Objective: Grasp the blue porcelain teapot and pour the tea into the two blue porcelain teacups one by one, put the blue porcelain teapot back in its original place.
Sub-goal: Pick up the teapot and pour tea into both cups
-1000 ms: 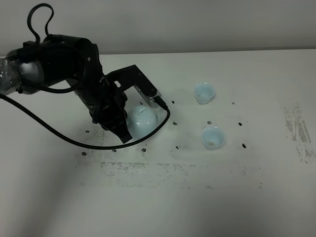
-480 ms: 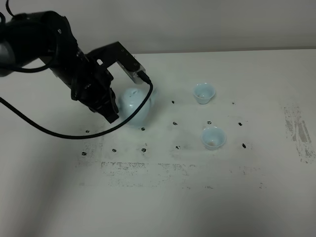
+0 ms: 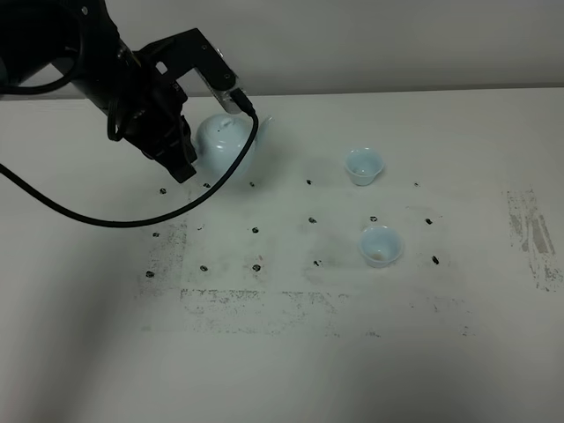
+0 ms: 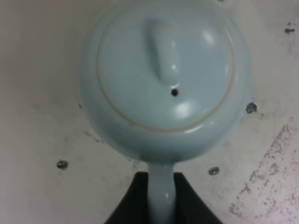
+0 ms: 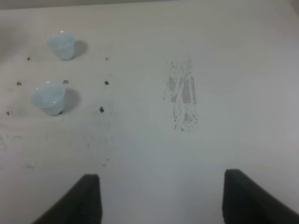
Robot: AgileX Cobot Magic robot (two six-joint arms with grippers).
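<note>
The pale blue porcelain teapot [image 3: 229,145] hangs in my left gripper [image 3: 190,153] above the far left of the white table, its spout pointing right toward the cups. In the left wrist view I look down on its knobbed lid [image 4: 163,60], and my left gripper [image 4: 161,201] is shut on the loop handle [image 4: 161,189]. The two small blue teacups stand upright to the right, one farther back [image 3: 364,165] and one nearer [image 3: 381,244]. Both also show in the right wrist view, the farther cup [image 5: 61,44] and the nearer cup [image 5: 49,97]. My right gripper [image 5: 163,200] is open and empty over bare table.
The white table [image 3: 291,352] carries small black dots around the cups and a scuffed grey band [image 3: 291,304] in front. A scuffed patch [image 3: 533,233] lies at the right edge. A black cable [image 3: 97,216] loops from the left arm over the table.
My left gripper has lifted the teapot off its spot and carried it up and toward the far left. The cups have not moved.
</note>
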